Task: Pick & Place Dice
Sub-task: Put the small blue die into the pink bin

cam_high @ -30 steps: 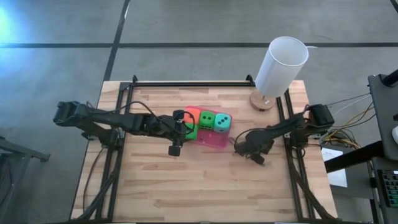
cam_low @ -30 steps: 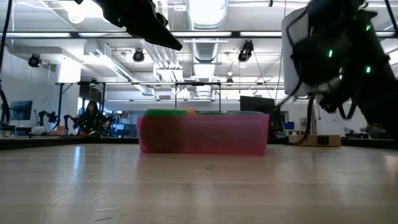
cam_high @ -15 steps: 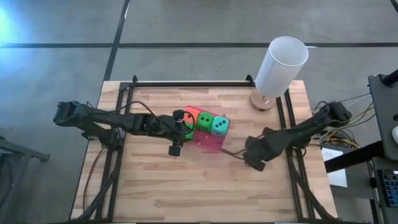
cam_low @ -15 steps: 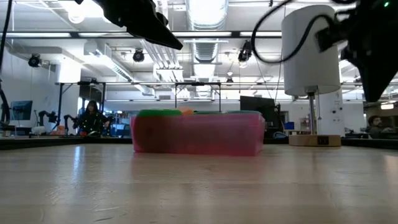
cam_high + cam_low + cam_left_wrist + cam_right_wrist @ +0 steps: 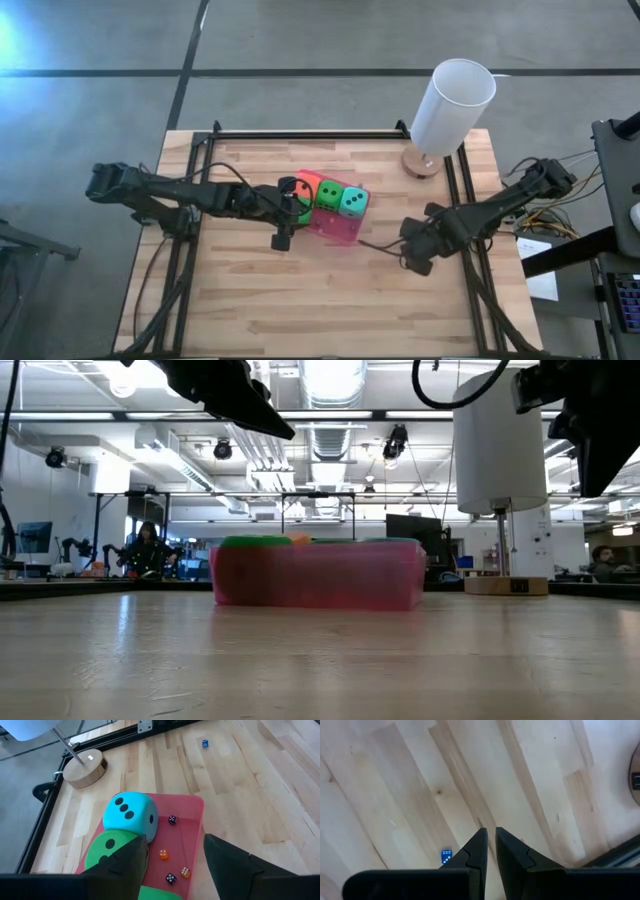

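Four dice sit in the pink tray point(image 5: 340, 226): orange point(image 5: 309, 184), green point(image 5: 330, 194), teal point(image 5: 352, 202), and a second green point(image 5: 299, 209) partly under my left gripper. My left gripper point(image 5: 285, 222) hangs open above the tray's left end. In the left wrist view its fingers frame tiny dice on the tray floor. My right gripper point(image 5: 363, 243) is shut and empty, above bare table to the near right of the tray. In the low view only the tray wall point(image 5: 318, 574) and the dice tops show.
Several tiny dice point(image 5: 163, 854) lie on the tray floor. A tiny blue die point(image 5: 446, 855) lies on the wood beside the tray, also visible as a blue speck point(image 5: 205, 743). A tall white cylinder point(image 5: 452, 103) on a round wooden base stands at the far right. Black rails point(image 5: 190, 200) line the table's sides.
My right gripper has risen, moving higher in the low view. The pink tray with its dice has shifted slightly toward the table's left and turned a little. My left arm has kept still.
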Action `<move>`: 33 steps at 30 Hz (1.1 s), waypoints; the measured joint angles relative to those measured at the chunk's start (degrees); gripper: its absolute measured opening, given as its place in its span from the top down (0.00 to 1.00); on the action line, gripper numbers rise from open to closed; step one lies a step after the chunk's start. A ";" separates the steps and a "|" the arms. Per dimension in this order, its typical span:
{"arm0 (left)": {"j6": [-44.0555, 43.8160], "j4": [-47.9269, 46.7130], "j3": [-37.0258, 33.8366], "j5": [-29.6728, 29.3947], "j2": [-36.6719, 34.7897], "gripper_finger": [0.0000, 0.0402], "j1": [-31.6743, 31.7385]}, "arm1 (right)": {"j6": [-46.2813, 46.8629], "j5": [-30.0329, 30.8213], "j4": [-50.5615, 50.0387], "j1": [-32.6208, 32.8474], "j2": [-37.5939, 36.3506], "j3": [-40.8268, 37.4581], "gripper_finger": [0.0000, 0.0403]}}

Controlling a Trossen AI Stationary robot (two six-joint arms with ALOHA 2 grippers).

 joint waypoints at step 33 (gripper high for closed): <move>0.45 0.61 0.00 0.00 0.00 0.55 0.01 | 7.21 -2.80 3.87 0.02 1.13 -0.22 0.92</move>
